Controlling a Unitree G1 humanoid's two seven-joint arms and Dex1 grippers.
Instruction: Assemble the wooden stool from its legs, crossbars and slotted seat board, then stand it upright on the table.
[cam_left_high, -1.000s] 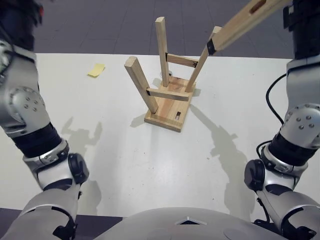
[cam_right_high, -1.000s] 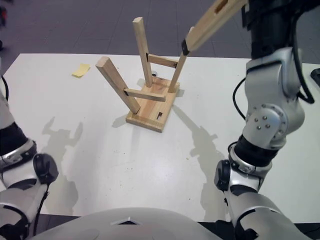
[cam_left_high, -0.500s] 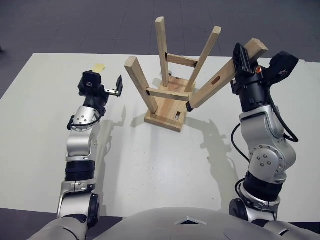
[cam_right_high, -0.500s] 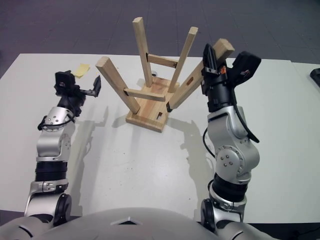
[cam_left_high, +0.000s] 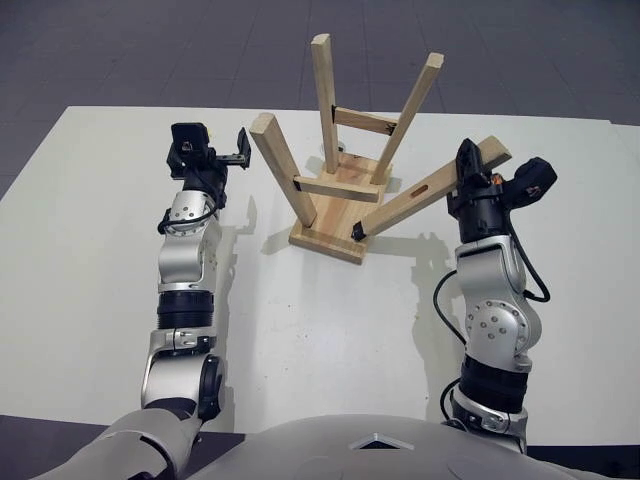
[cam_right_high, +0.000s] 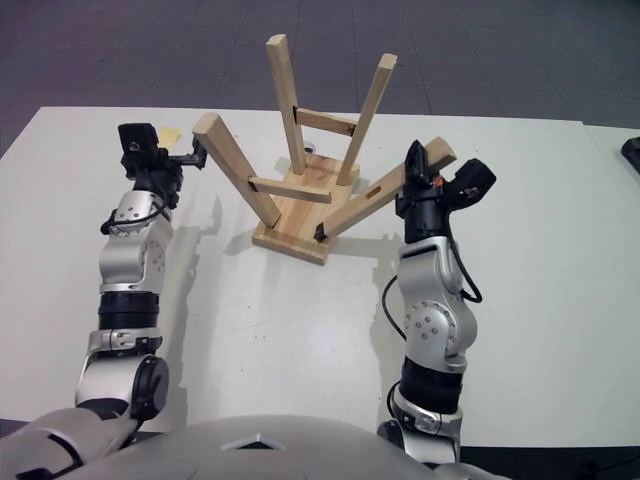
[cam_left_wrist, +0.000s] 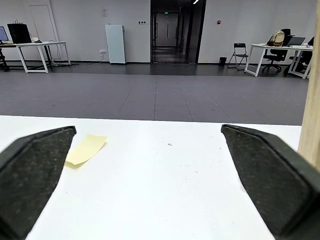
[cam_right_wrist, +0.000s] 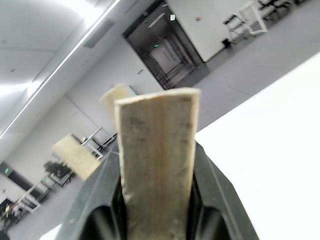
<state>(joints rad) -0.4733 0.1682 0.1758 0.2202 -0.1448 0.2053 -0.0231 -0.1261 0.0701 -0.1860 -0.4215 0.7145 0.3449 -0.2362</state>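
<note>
A: We start with the white table (cam_left_high: 300, 330). Near its far edge the seat board (cam_left_high: 330, 228) lies upside down with three legs pointing up.

B: We see the left leg (cam_left_high: 283, 168) leaning outward, the back leg (cam_left_high: 324, 100) close to upright and the right leg (cam_left_high: 408, 115) slanting. One crossbar (cam_left_high: 335, 188) sticks out from the left leg, its other end free. A second crossbar (cam_left_high: 365, 121) bridges the back and right legs higher up.

A: Now the fourth leg (cam_left_high: 415, 197): it slopes down from the right gripper (cam_left_high: 466, 180) to the board's near right corner. We cannot tell whether its tip sits in a slot.

B: In the right wrist view, we see that gripper's fingers (cam_right_wrist: 105, 200) clamped on both sides of the leg's upper end.

A: The left gripper (cam_left_high: 230, 157) hangs just beside the top of the leaning leg, jaws spread wide, nothing between them.

B: Smallest of all, a yellow note (cam_left_wrist: 86, 149) lies flat on the table beyond it.
</note>
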